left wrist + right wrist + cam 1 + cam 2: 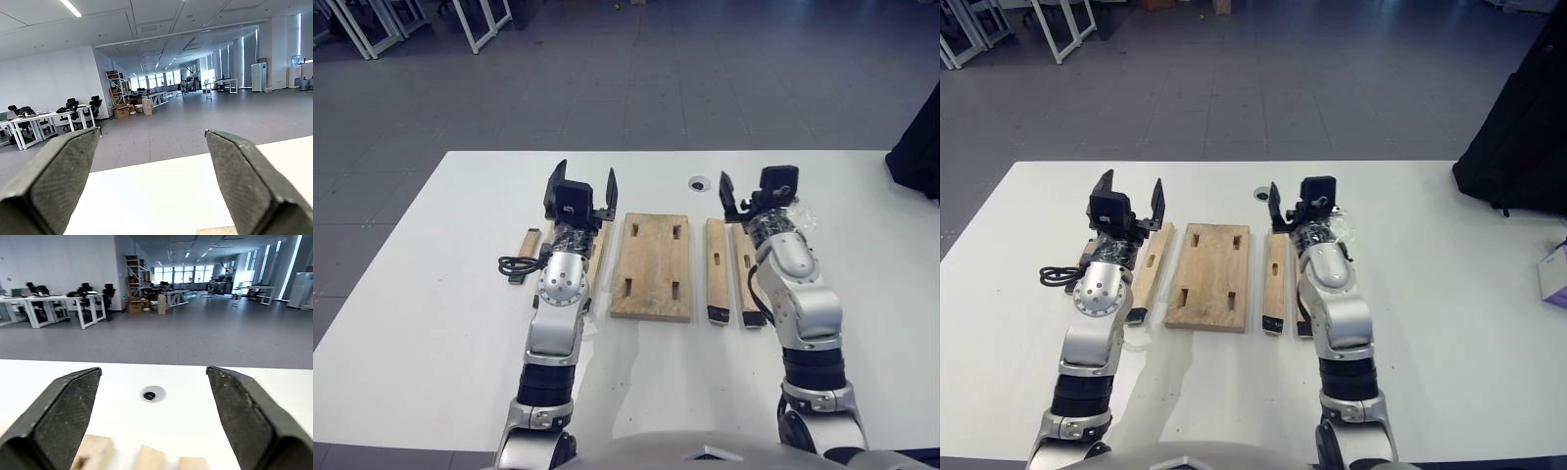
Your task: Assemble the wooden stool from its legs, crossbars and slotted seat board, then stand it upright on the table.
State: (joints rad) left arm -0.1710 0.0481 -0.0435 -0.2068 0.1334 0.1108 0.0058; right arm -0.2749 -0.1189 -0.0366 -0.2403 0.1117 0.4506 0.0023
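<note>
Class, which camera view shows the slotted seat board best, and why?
The left eye view: the seat board lies flat, all four slots visible. The right eye view shows much the same. The wrist views catch unidentifiable wood slivers.

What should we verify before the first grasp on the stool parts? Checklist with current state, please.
1. Left gripper open and empty: ok.
2. Right gripper open and empty: ok.
3. Seat board flat on the table, slots up, nothing on it: ok.
4. Two legs right of the board, side by side: ok.
5. Count of the left-side pieces: cannot tell, as the left arm partly covers them.
6. Left work area free of snags: not ok. A black cable hangs from the left arm near the short piece.
</note>
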